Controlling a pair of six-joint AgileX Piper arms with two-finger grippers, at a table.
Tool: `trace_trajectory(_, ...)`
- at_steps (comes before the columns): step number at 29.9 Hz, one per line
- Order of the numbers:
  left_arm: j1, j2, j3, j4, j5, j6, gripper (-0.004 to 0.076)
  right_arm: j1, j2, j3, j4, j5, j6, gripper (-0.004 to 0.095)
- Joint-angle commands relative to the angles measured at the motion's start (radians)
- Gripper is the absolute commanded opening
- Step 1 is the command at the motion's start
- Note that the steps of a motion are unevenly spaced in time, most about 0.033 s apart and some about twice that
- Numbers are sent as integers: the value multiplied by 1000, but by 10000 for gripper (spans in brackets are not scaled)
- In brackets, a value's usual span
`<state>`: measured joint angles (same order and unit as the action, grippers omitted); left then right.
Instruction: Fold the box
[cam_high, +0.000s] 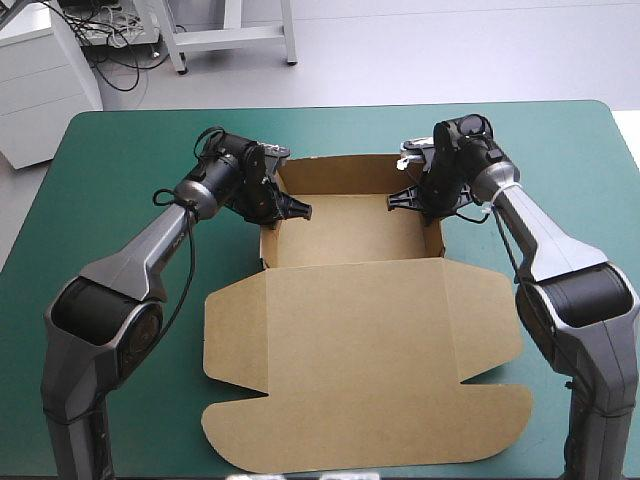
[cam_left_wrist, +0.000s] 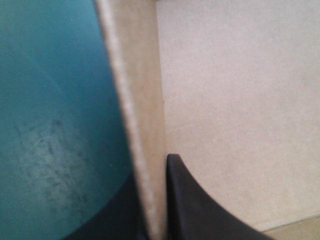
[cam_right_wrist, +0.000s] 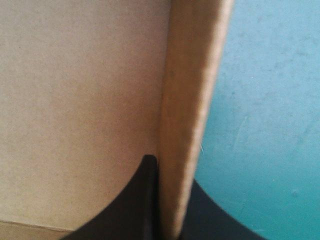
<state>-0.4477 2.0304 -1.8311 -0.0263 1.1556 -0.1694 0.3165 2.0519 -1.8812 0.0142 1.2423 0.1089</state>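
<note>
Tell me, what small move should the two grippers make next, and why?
Probably open both and lift clear. The left gripper is shut on the left wall of the box, the right gripper on the right wall; both walls stand upright, the lid lying flat.

Count: one brown box (cam_high: 360, 340), one teal-green bench (cam_high: 110, 160) under it. Grippers: two. Left gripper (cam_high: 303, 210) on the box's left wall, right gripper (cam_high: 393, 200) on the box's right wall.
</note>
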Motion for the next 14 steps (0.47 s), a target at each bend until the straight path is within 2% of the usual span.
trace_trajectory(1,-13,-34,-22,12,2,68,-30,6,-43,-30,42,5,-63,-23)
trace_trajectory(4,-13,-30,-22,26,7,68,13,6,-41,-30,42,5,-101,-11)
trace_trajectory(7,-13,-30,-22,46,11,68,127,6,-41,-30,38,5,-101,97)
trace_trajectory(10,-13,-30,-22,63,40,68,306,6,-41,-30,37,5,-101,301)
trace_trajectory(14,-4,-30,-23,59,61,68,609,6,-41,-30,39,5,-94,694)
